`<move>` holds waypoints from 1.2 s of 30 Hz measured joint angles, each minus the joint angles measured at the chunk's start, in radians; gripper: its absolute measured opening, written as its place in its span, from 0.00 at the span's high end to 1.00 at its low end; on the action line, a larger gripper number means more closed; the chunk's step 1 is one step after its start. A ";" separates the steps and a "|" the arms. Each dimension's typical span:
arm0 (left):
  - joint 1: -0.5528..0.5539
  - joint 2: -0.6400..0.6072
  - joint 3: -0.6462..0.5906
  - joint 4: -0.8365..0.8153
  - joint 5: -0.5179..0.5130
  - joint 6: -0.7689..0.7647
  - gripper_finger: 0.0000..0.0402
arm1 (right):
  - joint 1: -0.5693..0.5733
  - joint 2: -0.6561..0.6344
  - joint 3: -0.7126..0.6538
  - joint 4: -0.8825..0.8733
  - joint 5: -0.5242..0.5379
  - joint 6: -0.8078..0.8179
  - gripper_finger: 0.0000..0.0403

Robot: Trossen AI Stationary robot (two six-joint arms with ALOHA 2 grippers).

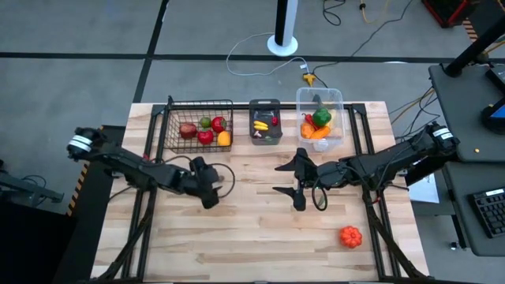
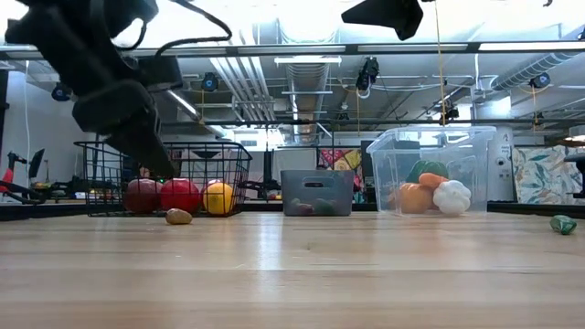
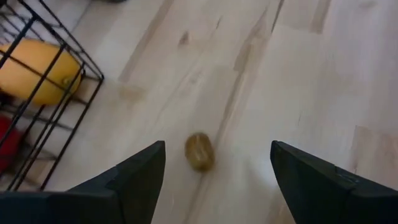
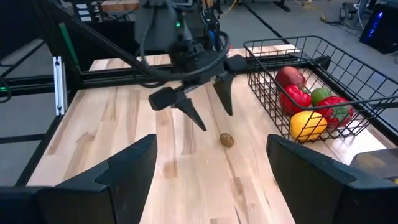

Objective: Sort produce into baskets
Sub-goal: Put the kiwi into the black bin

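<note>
Just beneath the open left gripper [image 4: 205,102], a small brown fruit [image 4: 227,139]

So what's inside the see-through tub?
The clear tub holds a green pepper, something orange and a white garlic. Anything underneath them is hidden.

I am working in a robotics lab or workshop: my wooden desk [image 1: 260,237] is sitting on a grey concrete floor [image 1: 95,79] strewn with cables [image 1: 371,31], under exposed ceiling ducts [image 2: 265,87], beside a keyboard [image 1: 491,211].
</note>
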 joint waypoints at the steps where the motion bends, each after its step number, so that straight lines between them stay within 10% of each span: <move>1: 0.006 -0.008 -0.025 0.049 -0.001 0.017 0.33 | 0.000 0.000 0.000 0.000 0.000 0.000 0.27; 22: 0.071 0.197 -0.138 0.355 -0.012 0.066 0.39 | 0.000 0.003 0.000 -0.006 0.001 -0.012 0.27; 36: 0.071 0.209 -0.139 0.378 -0.007 0.044 0.76 | 0.000 0.003 -0.001 -0.013 0.001 -0.012 0.28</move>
